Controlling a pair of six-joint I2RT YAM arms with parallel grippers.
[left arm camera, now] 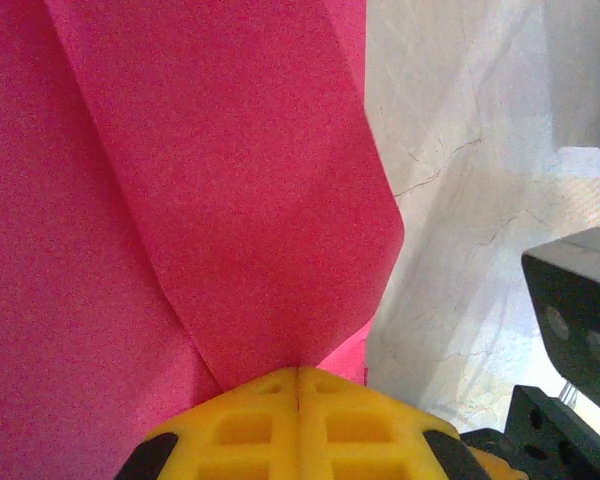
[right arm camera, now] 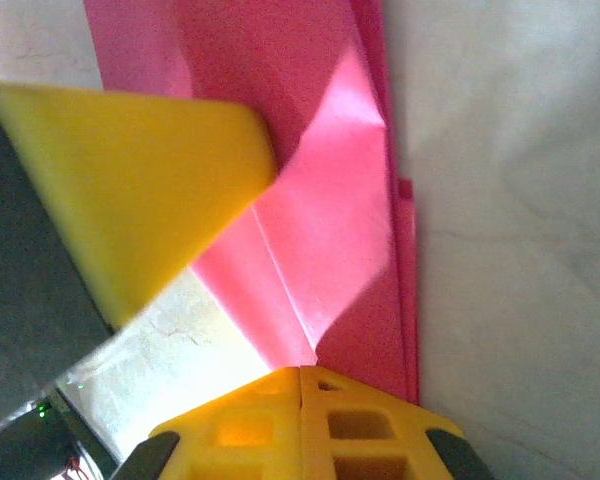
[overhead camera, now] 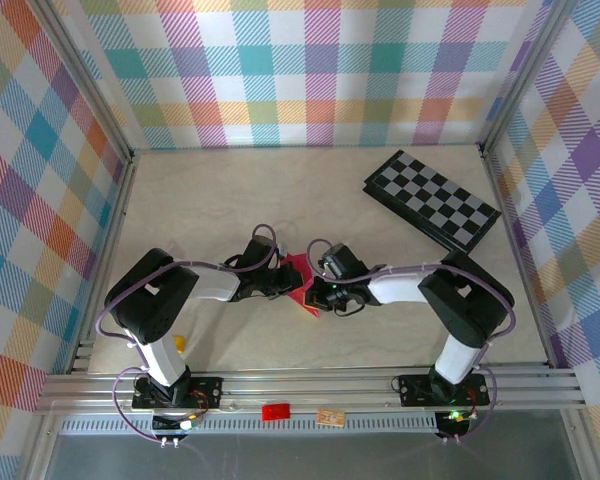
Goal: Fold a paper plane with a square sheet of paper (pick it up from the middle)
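One creased matte magenta paper sheet (left arm camera: 230,200)

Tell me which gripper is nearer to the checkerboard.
Right. The right gripper pinches the pink paper, down-left of the checkerboard at the far right. The left gripper pinches the same paper from the other side, slightly farther away.

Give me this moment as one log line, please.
left claw: shut on partly folded magenta-pink paper sheet | right claw: shut on same sheet

Left gripper (left arm camera: 298,372), right gripper (right arm camera: 300,371): both closed.
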